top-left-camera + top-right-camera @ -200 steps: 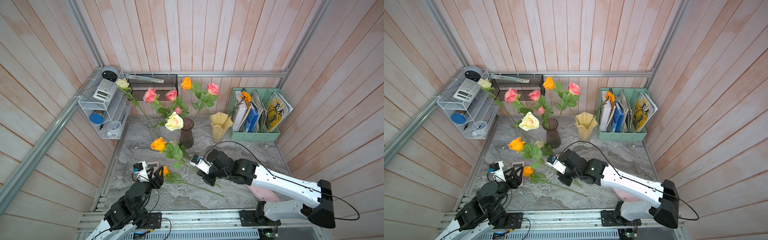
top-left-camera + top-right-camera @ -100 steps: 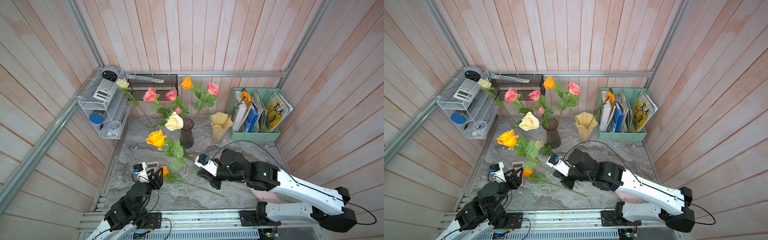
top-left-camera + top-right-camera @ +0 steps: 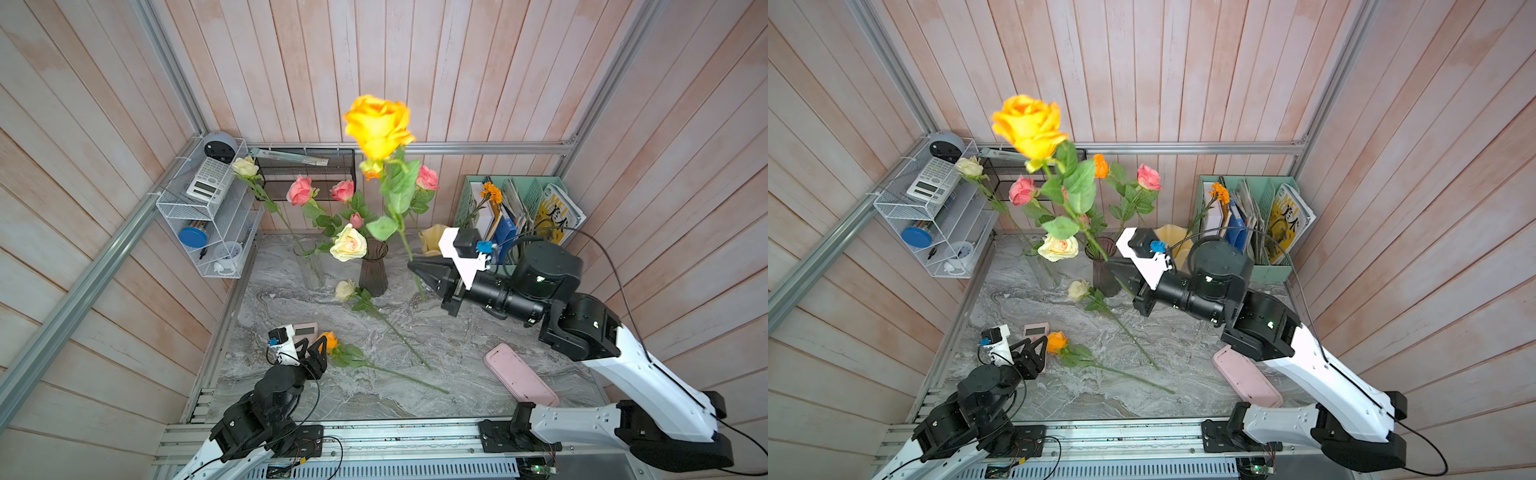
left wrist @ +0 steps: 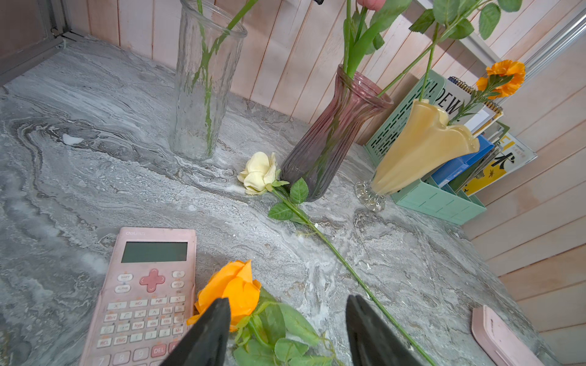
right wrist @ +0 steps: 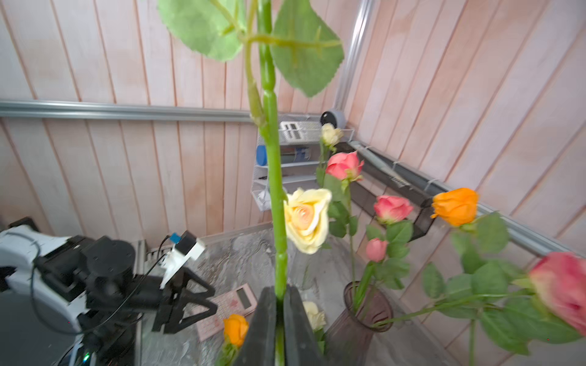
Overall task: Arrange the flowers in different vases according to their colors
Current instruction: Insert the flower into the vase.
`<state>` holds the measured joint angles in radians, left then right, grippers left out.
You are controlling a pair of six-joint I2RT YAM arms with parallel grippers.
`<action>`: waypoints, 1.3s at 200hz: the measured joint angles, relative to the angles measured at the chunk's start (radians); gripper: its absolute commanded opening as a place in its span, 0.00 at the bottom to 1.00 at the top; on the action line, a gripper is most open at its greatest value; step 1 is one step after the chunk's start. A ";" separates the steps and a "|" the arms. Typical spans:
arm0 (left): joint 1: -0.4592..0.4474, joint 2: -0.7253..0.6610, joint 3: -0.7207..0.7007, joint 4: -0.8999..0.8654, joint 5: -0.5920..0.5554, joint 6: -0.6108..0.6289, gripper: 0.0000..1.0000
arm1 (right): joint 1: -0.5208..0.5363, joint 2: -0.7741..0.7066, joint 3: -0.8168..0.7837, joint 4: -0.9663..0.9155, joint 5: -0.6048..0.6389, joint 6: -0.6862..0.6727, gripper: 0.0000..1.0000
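Top views both show the right gripper (image 3: 415, 269) clamped tight on the stem of a big orange rose (image 3: 377, 124), held upright beside the purple vase (image 3: 373, 266) near the bench's back edge. By the front left corner, the left gripper (image 3: 314, 349) stands half-open and empty over a small orange rose (image 3: 331, 340) lying flat.

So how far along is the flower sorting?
Done: cream flowers stand in the clear vase, pinks in the purple vase, a marigold in the yellow vase.
In hand: the right gripper is shut on the raised orange rose, stem upright.
To do: a second orange rose lying by the open left gripper, and a cream rose lying beside the purple vase.
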<state>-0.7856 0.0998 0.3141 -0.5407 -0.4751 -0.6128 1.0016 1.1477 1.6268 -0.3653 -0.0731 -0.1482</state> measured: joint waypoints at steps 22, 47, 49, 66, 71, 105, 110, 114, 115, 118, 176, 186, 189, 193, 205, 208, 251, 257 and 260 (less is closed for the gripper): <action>0.000 0.034 -0.010 0.031 0.010 0.005 0.63 | -0.138 0.000 0.003 0.089 0.031 0.014 0.00; 0.000 0.101 -0.016 0.093 0.029 0.016 0.63 | -0.269 0.018 -0.031 0.213 0.076 0.054 0.00; 0.000 0.107 -0.017 0.098 0.030 0.018 0.63 | -0.280 0.021 -0.035 0.222 0.080 0.059 0.00; 0.000 0.156 -0.019 0.146 0.043 0.026 0.64 | -0.344 0.041 -0.074 0.304 0.120 0.084 0.00; 0.000 0.171 -0.019 0.160 0.048 0.027 0.64 | -0.366 0.048 -0.089 0.330 0.130 0.095 0.00; 0.000 0.254 -0.024 0.251 0.071 0.038 0.64 | -0.511 0.108 -0.168 0.454 0.163 0.182 0.00; 0.000 0.262 -0.027 0.264 0.076 0.041 0.64 | -0.527 0.119 -0.175 0.469 0.167 0.187 0.00; 0.000 0.266 -0.029 0.273 0.077 0.041 0.64 | -0.539 0.129 -0.180 0.479 0.172 0.196 0.00; 0.000 0.267 -0.031 0.276 0.078 0.042 0.64 | -0.541 0.131 -0.181 0.481 0.172 0.196 0.00; 0.000 0.269 -0.032 0.281 0.079 0.042 0.64 | -0.547 0.136 -0.185 0.492 0.174 0.198 0.00; 0.000 0.280 -0.051 0.348 0.105 0.056 0.65 | -0.604 0.246 -0.211 0.634 0.176 0.255 0.00; 0.000 0.281 -0.051 0.352 0.105 0.058 0.66 | -0.612 0.266 -0.219 0.661 0.177 0.263 0.00; 0.000 0.281 -0.051 0.353 0.105 0.060 0.66 | -0.614 0.272 -0.222 0.667 0.176 0.265 0.00; 0.000 0.281 -0.051 0.355 0.105 0.060 0.66 | -0.616 0.280 -0.225 0.673 0.177 0.269 0.00; 0.000 0.281 -0.051 0.358 0.105 0.063 0.66 | -0.621 0.308 -0.234 0.697 0.177 0.276 0.00; 0.000 0.281 -0.051 0.359 0.105 0.064 0.66 | -0.622 0.315 -0.236 0.702 0.177 0.277 0.00; 0.000 0.285 -0.052 0.362 0.109 0.072 0.66 | -0.624 0.421 -0.257 0.749 0.176 0.283 0.00; 0.000 0.285 -0.053 0.362 0.108 0.072 0.66 | -0.624 0.431 -0.262 0.755 0.176 0.285 0.00; 0.000 0.285 -0.053 0.362 0.108 0.073 0.66 | -0.624 0.435 -0.265 0.758 0.176 0.286 0.00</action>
<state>-0.7860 0.3851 0.2611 -0.1791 -0.3668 -0.5396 0.3779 1.5829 1.3621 0.3923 0.1028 0.1383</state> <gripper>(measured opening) 0.661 0.099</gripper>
